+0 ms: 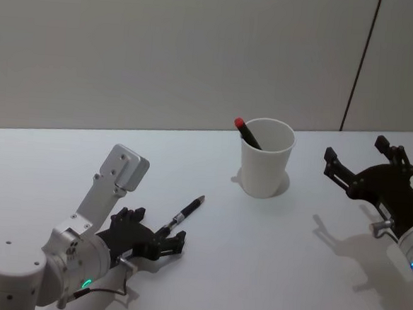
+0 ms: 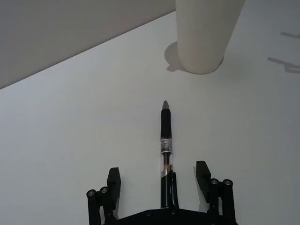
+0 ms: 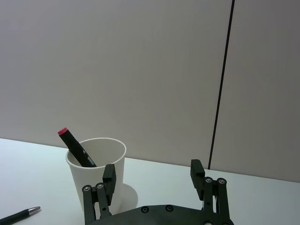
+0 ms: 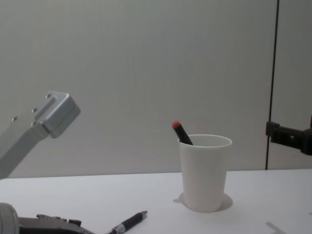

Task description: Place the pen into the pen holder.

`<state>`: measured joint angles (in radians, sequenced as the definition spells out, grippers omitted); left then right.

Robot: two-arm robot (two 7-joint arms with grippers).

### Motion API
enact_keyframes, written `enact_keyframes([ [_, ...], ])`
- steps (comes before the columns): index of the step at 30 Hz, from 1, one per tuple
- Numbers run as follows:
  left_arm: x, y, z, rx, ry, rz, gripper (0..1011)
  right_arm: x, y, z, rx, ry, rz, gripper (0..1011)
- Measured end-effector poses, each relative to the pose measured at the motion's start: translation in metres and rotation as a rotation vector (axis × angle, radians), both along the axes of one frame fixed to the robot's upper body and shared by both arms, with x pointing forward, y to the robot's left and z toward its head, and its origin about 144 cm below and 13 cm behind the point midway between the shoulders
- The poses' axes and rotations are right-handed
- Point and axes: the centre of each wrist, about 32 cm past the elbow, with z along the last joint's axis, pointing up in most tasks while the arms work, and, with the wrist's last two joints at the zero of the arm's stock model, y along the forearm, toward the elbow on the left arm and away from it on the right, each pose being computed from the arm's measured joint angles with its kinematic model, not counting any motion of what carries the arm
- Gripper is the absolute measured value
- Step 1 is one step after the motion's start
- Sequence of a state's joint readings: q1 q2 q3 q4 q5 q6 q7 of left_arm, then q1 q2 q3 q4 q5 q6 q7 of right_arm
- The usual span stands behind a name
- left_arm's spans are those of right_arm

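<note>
Pen (image 1: 187, 214) lies flat on the tabletop (image 1: 50, 165), well left of the cup (image 1: 266, 166) — light, stiff and smooth, likely to roll or swivel if pinched off-centre. Its back end sits between the left gripper's (image 2: 158, 168) 2 spread fingers, untouched; a hold nearer mid-barrel looks safer. A red-capped marker (image 1: 247, 131) leans in the cup, narrowing the opening — and a paper cup tips easily. The right gripper (image 1: 356, 150) hovers right of it, fingers released.
</note>
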<state>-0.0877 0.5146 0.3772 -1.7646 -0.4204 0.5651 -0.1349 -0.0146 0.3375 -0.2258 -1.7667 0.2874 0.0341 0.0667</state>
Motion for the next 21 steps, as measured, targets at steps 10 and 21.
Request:
enact_keyframes([
  [10, 0.0008, -0.0001, 0.0013, 0.009, 0.003, -0.003, 1001, 0.0, 0.0, 0.0, 0.0, 0.0, 0.0, 1002],
  [21, 0.0011, -0.0003, 0.0018, 0.012, 0.005, -0.005, 815, 0.0, 0.0, 0.0, 0.0, 0.0, 0.0, 1002],
])
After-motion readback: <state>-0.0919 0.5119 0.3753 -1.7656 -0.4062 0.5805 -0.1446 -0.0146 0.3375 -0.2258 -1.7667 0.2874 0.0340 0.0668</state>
